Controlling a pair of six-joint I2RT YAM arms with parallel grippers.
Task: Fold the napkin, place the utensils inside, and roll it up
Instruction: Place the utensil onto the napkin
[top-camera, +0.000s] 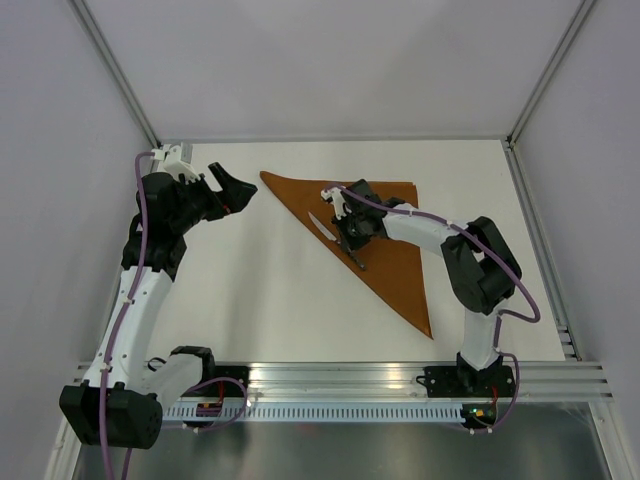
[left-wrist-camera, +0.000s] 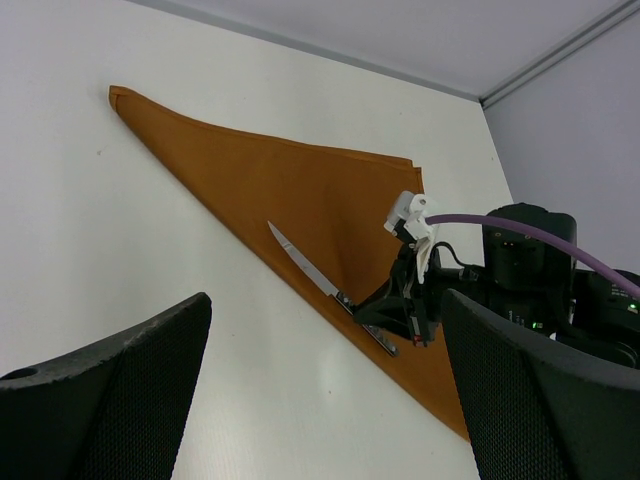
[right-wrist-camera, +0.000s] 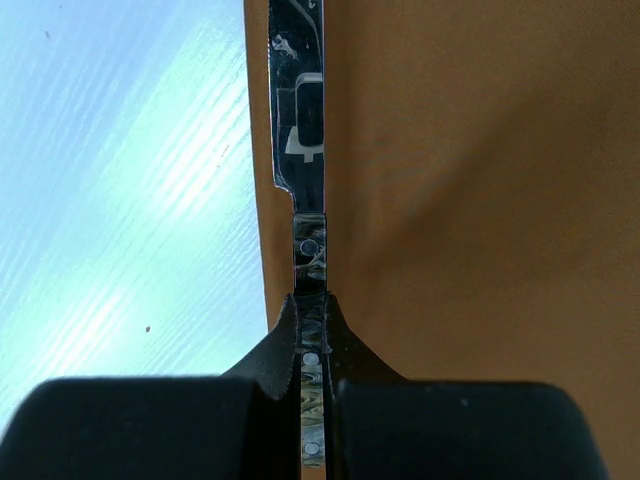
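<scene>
Napkin (top-camera: 395, 275): a rust-orange cloth, plain and unpatterned, lying flat on the white table (top-camera: 270, 300) in the shape of a triangle. We see one short side running along the far part of the table, a second short side running down the right toward the arm bases, and the long diagonal edge facing left. In the left wrist view a narrow hem shows at the far-left corner, and the cloth puckers slightly where the knife sits. Knife (top-camera: 323, 227): slim, with a bright silver blade and a darker handle that shows small round rivets in the right wrist view. It lies along the napkin's diagonal edge, just inside it, blade tip pointing to the far left and handle end to the near right. We cannot tell whether the blade rests on the cloth or sits slightly above it. Right gripper (top-camera: 348, 243): clamped on the knife partway along the handle, fingers (right-wrist-camera: 270, 350) pressed to either side of the handle, with the butt sticking out behind them. Left gripper (top-camera: 232, 186): spread wide and holding nothing, raised off the table to the left of the napkin, well apart from it, facing the knife.
</scene>
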